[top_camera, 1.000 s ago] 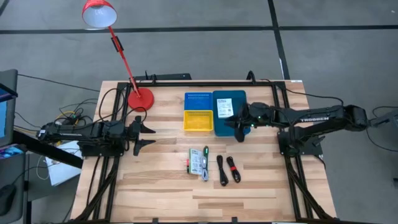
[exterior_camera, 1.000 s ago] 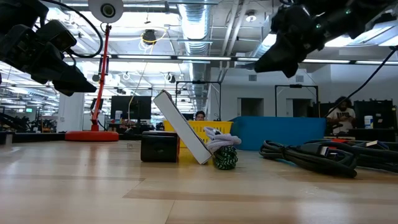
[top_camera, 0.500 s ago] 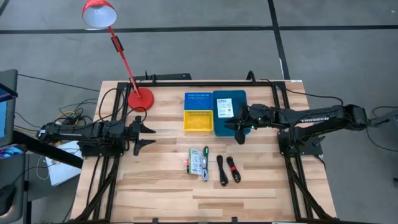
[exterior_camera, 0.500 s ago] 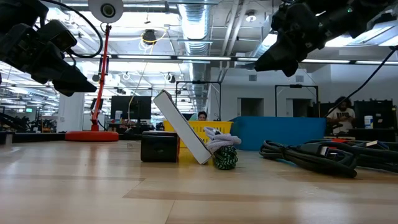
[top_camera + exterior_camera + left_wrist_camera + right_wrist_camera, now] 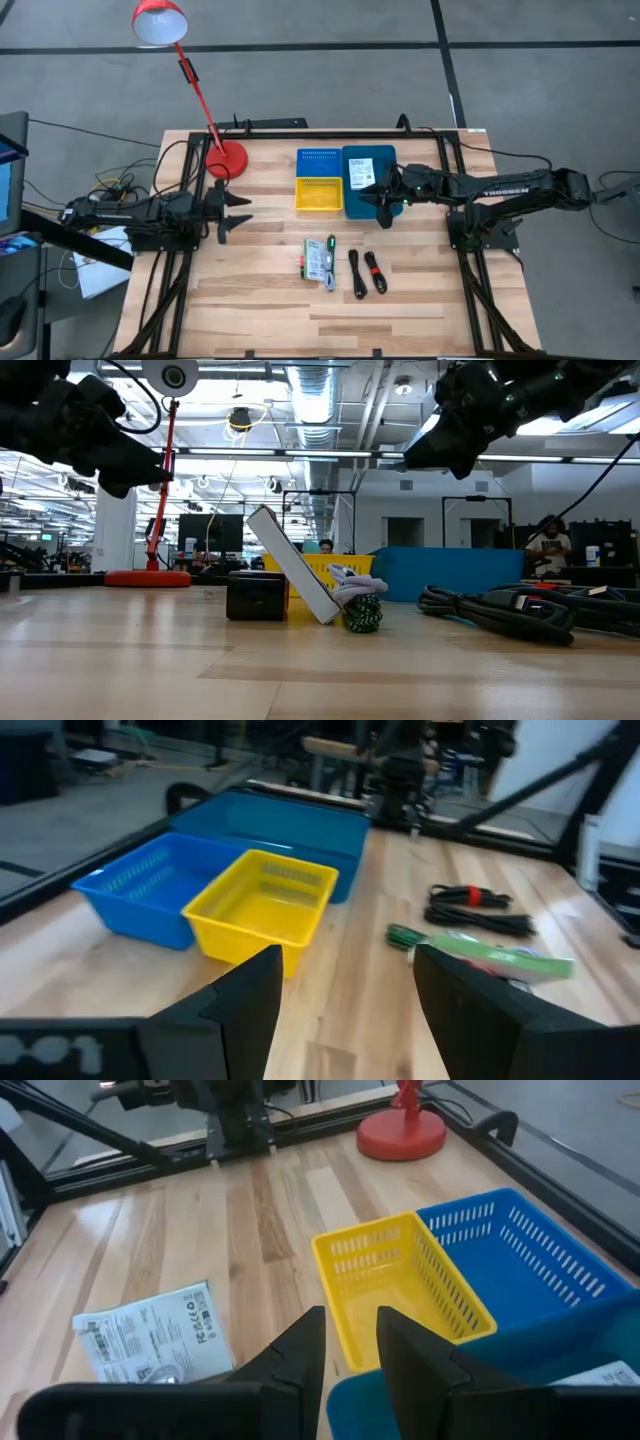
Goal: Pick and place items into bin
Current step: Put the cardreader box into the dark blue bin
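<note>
My left gripper (image 5: 234, 211) (image 5: 345, 1010) hangs open above the table's left side, facing the bins. My right gripper (image 5: 385, 207) (image 5: 350, 1355) hovers open over the near edge of the teal bin (image 5: 383, 170), which holds a white flat packet (image 5: 360, 172). On the wood near the middle lie a clear printed packet (image 5: 318, 261) (image 5: 150, 1330), a green-handled tool (image 5: 331, 243) (image 5: 405, 935), a small red-pink block (image 5: 303, 266) and two black cables, one with a red band (image 5: 365, 272) (image 5: 475, 910). In the low view the packet (image 5: 295, 565) stands tilted.
A yellow bin (image 5: 318, 193) and a blue bin (image 5: 320, 160) sit side by side, left of the teal bin. A red desk lamp stands with its base (image 5: 225, 158) at the far left. Bare wood lies along the near edge.
My left gripper has risen a little and shifted slightly toward the bins, turning about its wrist. The items and bins have stayed where they were.
</note>
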You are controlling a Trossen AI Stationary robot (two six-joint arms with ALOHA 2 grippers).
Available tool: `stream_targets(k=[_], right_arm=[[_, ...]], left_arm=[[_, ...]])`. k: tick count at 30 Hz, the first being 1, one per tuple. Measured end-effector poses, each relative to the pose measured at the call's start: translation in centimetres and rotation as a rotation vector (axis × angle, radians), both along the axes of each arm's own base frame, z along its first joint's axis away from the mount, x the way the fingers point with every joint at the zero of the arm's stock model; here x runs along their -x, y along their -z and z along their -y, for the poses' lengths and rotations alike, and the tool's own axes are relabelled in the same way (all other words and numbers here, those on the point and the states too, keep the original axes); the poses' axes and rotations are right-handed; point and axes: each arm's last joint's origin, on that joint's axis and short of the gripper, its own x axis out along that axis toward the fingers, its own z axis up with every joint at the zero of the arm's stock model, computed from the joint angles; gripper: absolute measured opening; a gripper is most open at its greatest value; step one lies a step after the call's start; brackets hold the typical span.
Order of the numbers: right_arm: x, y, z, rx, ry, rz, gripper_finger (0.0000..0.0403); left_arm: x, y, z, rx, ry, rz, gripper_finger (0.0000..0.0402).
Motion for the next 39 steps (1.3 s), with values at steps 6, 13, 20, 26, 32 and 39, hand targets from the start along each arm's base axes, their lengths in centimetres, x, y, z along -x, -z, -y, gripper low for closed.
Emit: stream_targets(k=[6, 13, 20, 26, 32, 39], right_arm=[[0.0, 0.0, 0.0, 0.067, -0.031, -0.008, 0.0087], [-0.1, -0.1, 0.0, 0.204, -0.094, -0.013, 0.0087], [-0.1, -0.2, 0.0, 0.335, -0.153, -0.024, 0.0087], [-0.1, -0.2, 0.0, 0.381, -0.174, -0.03, 0.0087], [-0.1, -0.2, 0.0, 0.382, -0.173, -0.03, 0.0087], [-0.1, -0.2, 0.0, 0.38, -0.173, -0.031, 0.0087]], left_arm=[[0.0, -0.3, -0.1, -0.005, -0.018, 0.025, 0.0215], [-0.1, -0.8, -0.1, -0.058, -0.01, 0.069, 0.0215], [-0.7, -1.4, 0.0, -0.168, -0.003, 0.101, 0.0215], [-2.1, -0.8, -0.2, -0.223, -0.047, 0.023, 0.0215], [-3.9, -0.9, 0.1, -0.374, -0.015, -0.015, 0.0215], [-6.9, -1.9, 0.7, -0.636, -0.012, -0.196, 0.0215]])
